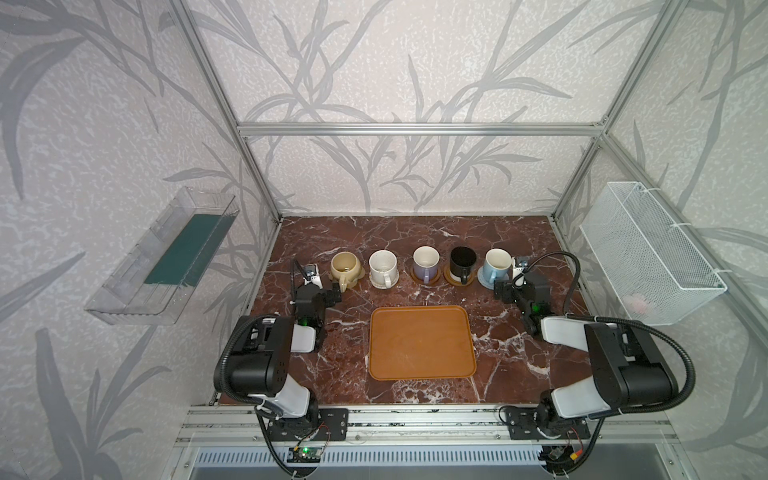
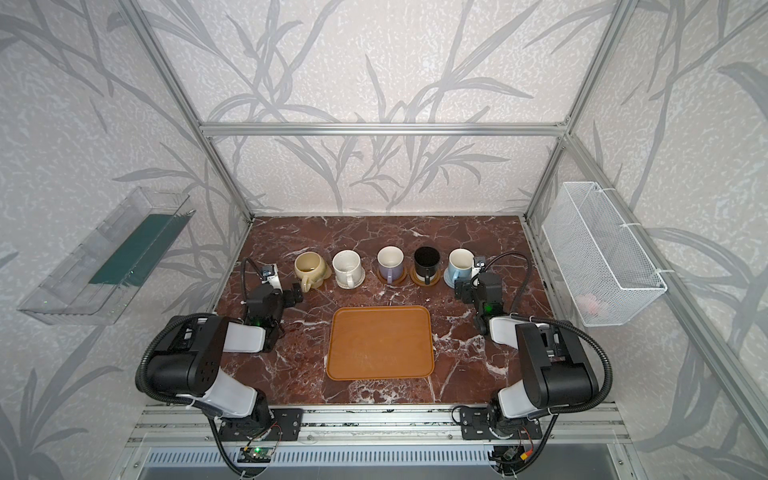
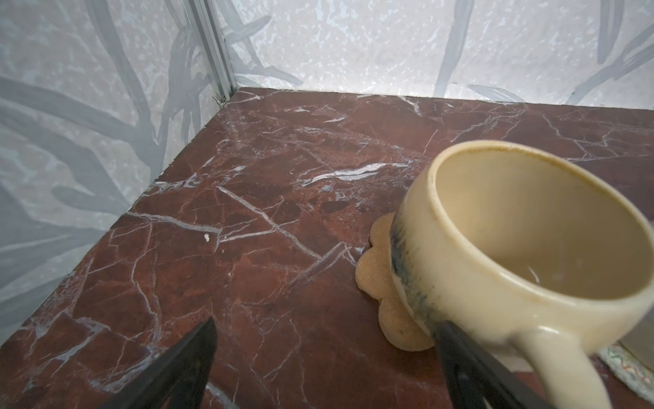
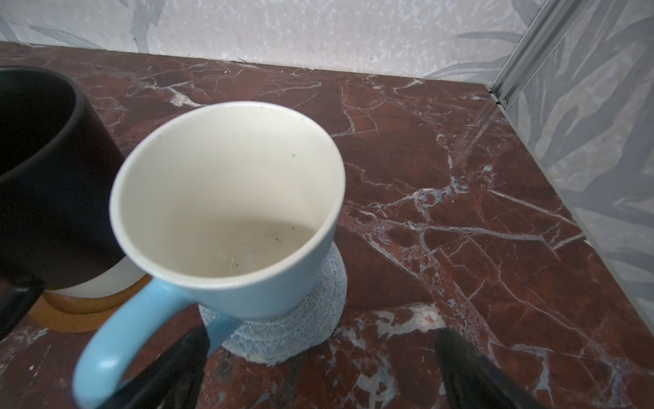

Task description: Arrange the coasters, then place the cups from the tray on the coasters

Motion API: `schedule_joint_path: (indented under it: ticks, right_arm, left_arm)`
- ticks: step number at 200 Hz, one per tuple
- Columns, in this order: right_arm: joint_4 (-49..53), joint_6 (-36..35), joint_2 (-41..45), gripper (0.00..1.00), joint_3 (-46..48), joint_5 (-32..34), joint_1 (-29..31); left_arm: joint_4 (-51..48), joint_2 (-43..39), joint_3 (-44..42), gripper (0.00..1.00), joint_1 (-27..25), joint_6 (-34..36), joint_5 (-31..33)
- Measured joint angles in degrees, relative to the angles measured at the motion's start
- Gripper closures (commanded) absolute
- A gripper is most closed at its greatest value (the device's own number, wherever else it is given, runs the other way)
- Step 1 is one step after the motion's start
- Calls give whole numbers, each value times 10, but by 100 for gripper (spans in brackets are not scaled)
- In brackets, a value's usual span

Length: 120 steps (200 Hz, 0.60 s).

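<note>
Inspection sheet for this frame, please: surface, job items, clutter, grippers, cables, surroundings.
Surface: red-brown veined marble tabletop, no spills seen.
Job's things: orange-brown rounded-rectangle tray empty; squat beige mug, white mug, lavender mug, black mug, light blue mug upright in a row, each on a coaster.
Clutter: nothing seen.
Grippers: left gripper, right gripper open, empty, beside the end mugs.
Cables: black corrugated hoses loop over both arms.
Surroundings: clear plastic bin, left wall; white wire basket, right wall.

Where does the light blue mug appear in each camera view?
Top view: light blue mug at the right end of the row.
Top view: also at the row's right end.
Left wrist: not in it.
Right wrist: centre, seen close.
Shared landmark: black mug beside it.
</note>
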State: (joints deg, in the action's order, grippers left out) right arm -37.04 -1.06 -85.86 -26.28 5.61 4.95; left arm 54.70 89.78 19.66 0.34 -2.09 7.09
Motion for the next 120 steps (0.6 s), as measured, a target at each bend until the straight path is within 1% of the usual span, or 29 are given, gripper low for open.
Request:
schedule_joint_path:
  ticks: [68, 120]
  right_arm:
    - [-86, -8, -22, 1, 34, -15, 0]
    - [-95, -12, -26, 1, 36, -18, 0]
  left_arm:
    - [-5, 0, 9, 1, 6, -2, 1]
    - [-7, 0, 9, 1, 8, -3, -11]
